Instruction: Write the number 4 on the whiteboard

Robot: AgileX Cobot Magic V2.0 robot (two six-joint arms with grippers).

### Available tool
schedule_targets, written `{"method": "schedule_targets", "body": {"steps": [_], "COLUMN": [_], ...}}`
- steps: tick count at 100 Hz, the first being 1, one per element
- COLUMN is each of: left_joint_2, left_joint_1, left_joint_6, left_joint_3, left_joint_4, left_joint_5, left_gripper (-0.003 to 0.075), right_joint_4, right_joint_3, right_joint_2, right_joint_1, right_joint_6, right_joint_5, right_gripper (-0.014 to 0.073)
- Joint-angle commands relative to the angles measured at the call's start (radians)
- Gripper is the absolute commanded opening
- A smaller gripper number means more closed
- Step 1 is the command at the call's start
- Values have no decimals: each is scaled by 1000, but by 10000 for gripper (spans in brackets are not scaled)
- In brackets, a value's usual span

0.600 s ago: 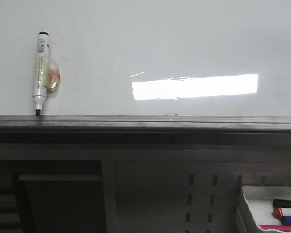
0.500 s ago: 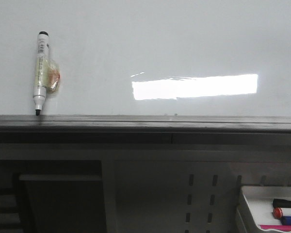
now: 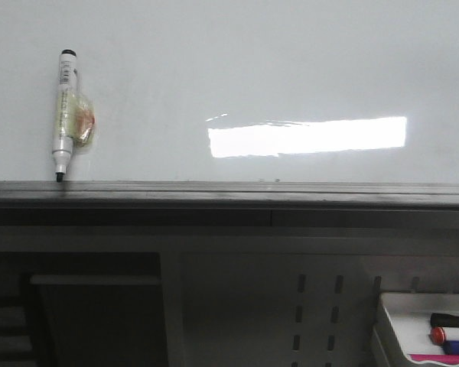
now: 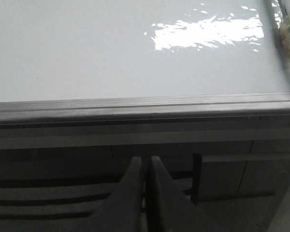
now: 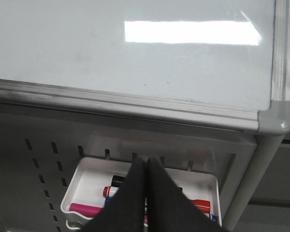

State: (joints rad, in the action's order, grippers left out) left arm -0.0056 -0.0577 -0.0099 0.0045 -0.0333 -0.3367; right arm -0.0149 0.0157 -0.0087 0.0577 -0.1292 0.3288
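While the whiteboard (image 3: 237, 69) fills the upper half of the front view, glossy and bare of any drawn stroke, a bright rectangular light reflection (image 3: 307, 136) lies across its lower middle, and no number 4 shows on it. Along its lower side runs a dark grey-brown edge rail (image 3: 229, 193). A white-barrelled marker (image 3: 64, 115) rests on the board at the left, roughly upright, black tip down and touching the rail, with a crumpled yellowish clear wrap (image 3: 82, 121) stuck to its middle. Below the rail stands a grey panel with slots (image 3: 317, 310), and at the lower right corner a small white tray (image 3: 390, 321) holds a black-capped, a red-capped and a blue marker, plus a pink item. The left gripper (image 4: 145, 166), seen only from its wrist, sits below the rail with its fingers pressed together on nothing. The right gripper (image 5: 146, 164) hangs over the white tray, near the board's rounded grey corner (image 5: 279, 118), its fingers likewise closed and empty. Neither gripper appears in the front view.
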Motion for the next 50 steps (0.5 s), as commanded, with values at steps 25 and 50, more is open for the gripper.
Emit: {"method": "schedule_targets", "body": {"steps": [25, 50], "left_joint_2": [-24, -24], "left_joint_1": [1, 1], "left_joint_6": [-3, -3], "left_joint_3": [33, 33], "left_joint_4": [-1, -1], "left_joint_5": [58, 71], "left_gripper": [-20, -20], "right_joint_4": [10, 10], "right_joint_3": [18, 18], "right_joint_2": [-17, -17], "right_joint_1": [-7, -7], "right_joint_6": [-3, -3], "right_joint_5": [-19, -155], "right_gripper": [-66, -66]}}
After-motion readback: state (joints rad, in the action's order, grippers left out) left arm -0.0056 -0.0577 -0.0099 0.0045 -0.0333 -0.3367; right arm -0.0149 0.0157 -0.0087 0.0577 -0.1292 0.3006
